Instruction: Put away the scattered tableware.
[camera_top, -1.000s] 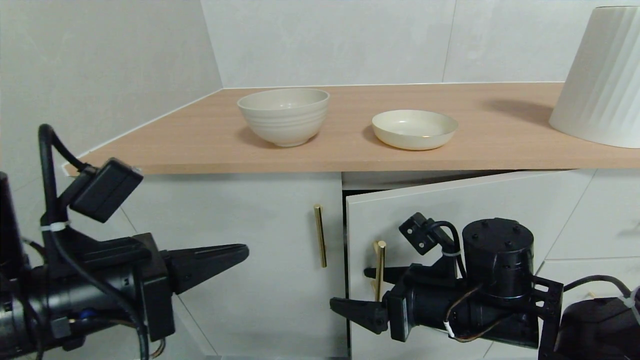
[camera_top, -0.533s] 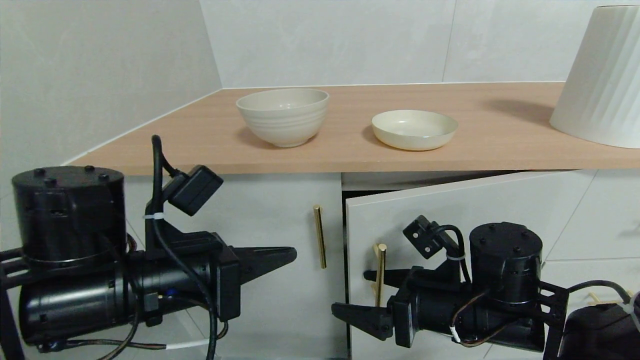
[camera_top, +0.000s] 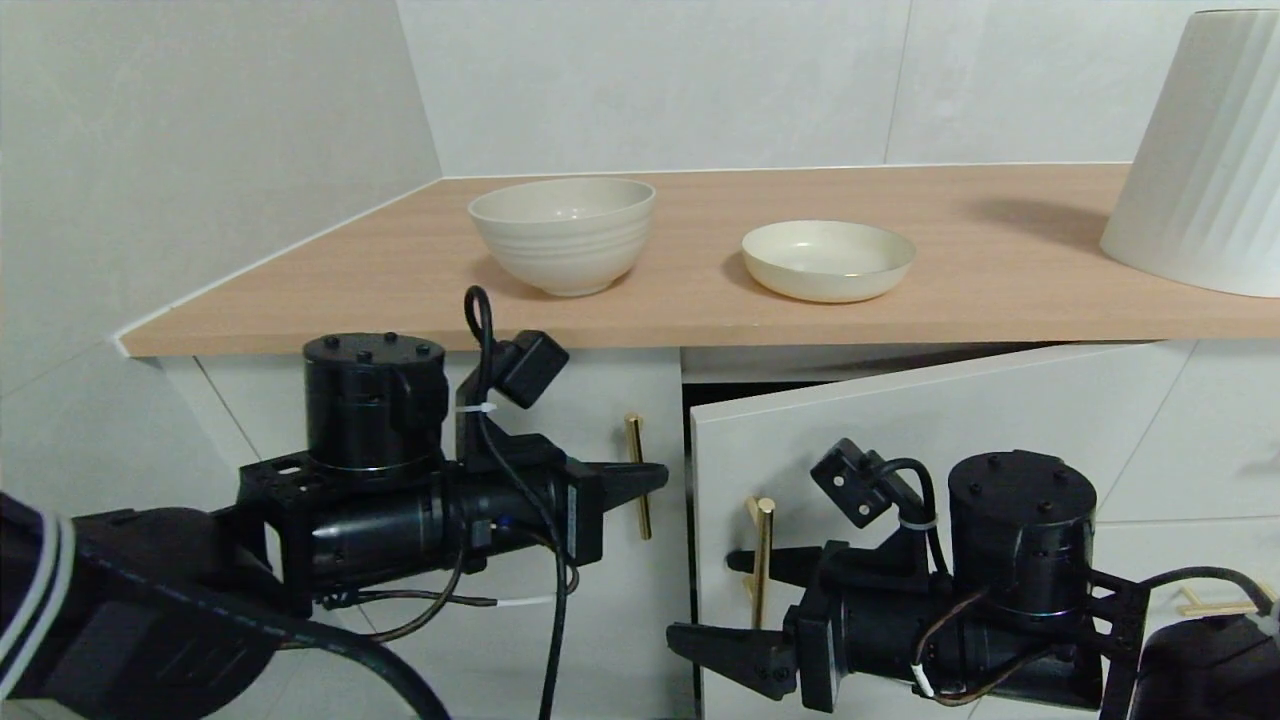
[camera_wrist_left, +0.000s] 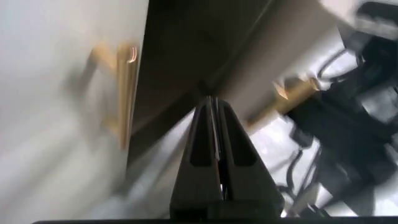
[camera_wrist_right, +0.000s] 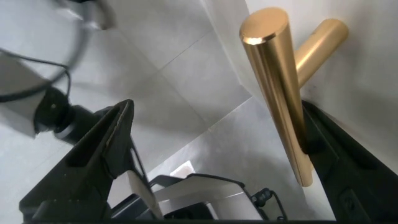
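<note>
Step in hand: by the look of it, opening the cupboard under the bench (camera_top: 350, 290). The right door (camera_top: 900, 420) stands ajar, and no tableware has been lifted yet.

Right tool (camera_top: 700, 593): released, fingers spread wide. The right door's gold handle (camera_top: 761, 530) stands between them, closer to one finger; whether it touches cannot be told.

Left tool (camera_top: 645, 478): clenched on nothing, fingers pressed flat together. Its tip is just beside the left handle (camera_top: 640, 515) of the left door (camera_top: 650, 390), which looks closed.

Tableware: a deep bowl (camera_top: 562, 232) and a shallow dish (camera_top: 828, 258) sit upright side by side on the bench. Both are above and beyond the tools and well apart from them. The bowl is over the left tool's side, the dish over the right's.

Next move, as a judgement: the right tool probably needs to close on its handle, or hook it, and swing the door wide. The left tool would need to open before it can take its handle or the bowl.

Risk: the open door could block the right tool's reach up to the dish.
</note>
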